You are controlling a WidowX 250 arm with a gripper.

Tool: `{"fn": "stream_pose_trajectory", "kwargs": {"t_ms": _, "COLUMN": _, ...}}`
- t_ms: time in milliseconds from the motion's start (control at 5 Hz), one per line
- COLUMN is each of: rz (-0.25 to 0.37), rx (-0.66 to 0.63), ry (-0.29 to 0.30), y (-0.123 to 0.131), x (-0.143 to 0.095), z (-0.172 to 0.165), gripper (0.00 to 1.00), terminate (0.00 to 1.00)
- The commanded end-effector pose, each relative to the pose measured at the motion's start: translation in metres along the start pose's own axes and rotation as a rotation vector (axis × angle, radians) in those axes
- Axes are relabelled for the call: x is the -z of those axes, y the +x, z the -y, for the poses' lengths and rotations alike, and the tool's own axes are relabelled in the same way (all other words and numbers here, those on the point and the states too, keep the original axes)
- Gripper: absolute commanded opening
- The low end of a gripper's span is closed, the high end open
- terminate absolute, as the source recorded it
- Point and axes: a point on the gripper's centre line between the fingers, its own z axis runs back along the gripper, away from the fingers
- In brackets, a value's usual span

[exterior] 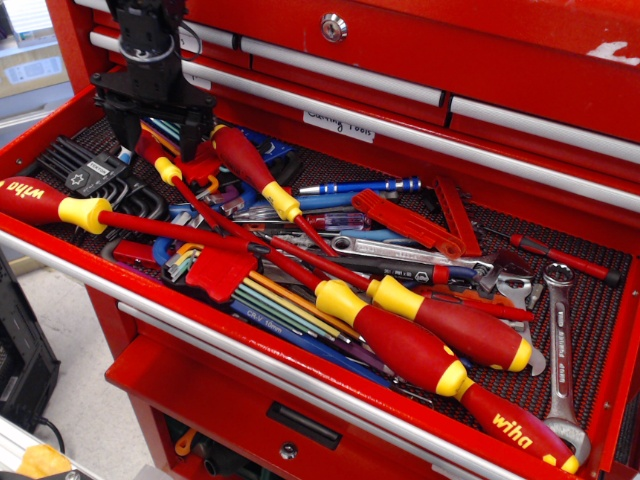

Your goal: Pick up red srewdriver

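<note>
The red screwdriver [160,163] is small and slim, with a narrow red handle, a yellow collar and a thin red shaft. It lies at the back left of the open drawer, its handle pointing to the back left. My black gripper [158,135] hangs just above the handle end. Its jaws are open and empty, one finger [127,128] to the left of the handle and one to the right. The gripper hides the end of the handle.
The red drawer [60,255] is full of tools. There is a fat red-yellow screwdriver [250,170] just right of the gripper, a long wiha screwdriver [50,205] in front, black hex keys [90,175] at left, a coloured hex key set [260,295] and wrenches [560,340] at right. The chest's upper drawers [400,90] rise behind.
</note>
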Motion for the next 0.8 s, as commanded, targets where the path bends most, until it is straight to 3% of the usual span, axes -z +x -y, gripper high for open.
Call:
{"fn": "stream_pose_trajectory", "kwargs": {"t_ms": 0, "rz": 0.039, "rx": -0.035, "ry": -0.021, "y": 0.002, "x": 0.000, "z": -0.002, "gripper": 1.00, "terminate": 0.00}}
{"fn": "stream_pose_trajectory", "kwargs": {"t_ms": 400, "rz": 0.026, "rx": -0.097, "ry": 0.008, "y": -0.023, "x": -0.013, "z": -0.010, "gripper": 1.00, "terminate": 0.00}}
{"fn": "stream_pose_trajectory", "kwargs": {"t_ms": 600, "rz": 0.050, "rx": -0.122, "ry": 0.000, "y": -0.039, "x": -0.005, "z": -0.006, "gripper": 1.00, "terminate": 0.00}}
